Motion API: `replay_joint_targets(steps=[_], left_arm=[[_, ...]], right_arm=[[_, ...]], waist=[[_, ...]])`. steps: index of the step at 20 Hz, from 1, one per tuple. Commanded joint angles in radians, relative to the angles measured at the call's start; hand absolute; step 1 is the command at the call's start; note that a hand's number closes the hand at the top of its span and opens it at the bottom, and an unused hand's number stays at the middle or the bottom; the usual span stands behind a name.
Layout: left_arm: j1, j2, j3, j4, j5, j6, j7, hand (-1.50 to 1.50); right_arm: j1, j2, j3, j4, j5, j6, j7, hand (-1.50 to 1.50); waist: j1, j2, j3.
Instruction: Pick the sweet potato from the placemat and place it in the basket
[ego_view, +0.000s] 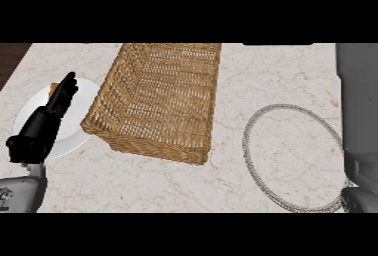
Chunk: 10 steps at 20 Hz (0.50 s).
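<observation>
The woven wicker basket stands in the middle of the counter, long and deep, with nothing showing inside it. To its right lies the round placemat, marble-coloured with a grey beaded rim; no sweet potato shows on it. My right forearm fills the right edge as a broad grey mass, hiding the mat's right side, and its hand is out of sight. My left hand is open at the left, fingers straight and pointing up, resting over a white plate.
The white plate lies left of the basket, close to its wall. A small orange thing peeks out behind my left hand's fingers. A dark wooden strip borders the counter's far left.
</observation>
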Motion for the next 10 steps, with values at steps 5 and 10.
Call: replay_joint_targets(steps=[5, 10], left_arm=[[-0.038, 0.004, 0.000, -0.029, -0.004, -0.013, 0.052, 0.00], [-0.031, -0.011, -0.004, -0.021, -0.003, -0.018, 0.034, 0.00]], right_arm=[[-0.267, 0.078, 0.045, 0.023, -0.067, 0.131, 0.282, 1.50], [-0.377, 0.178, 0.082, 0.137, -0.029, 0.030, 0.377, 1.50]], waist=[[0.015, 0.006, 0.000], [0.024, 0.009, 0.000]])
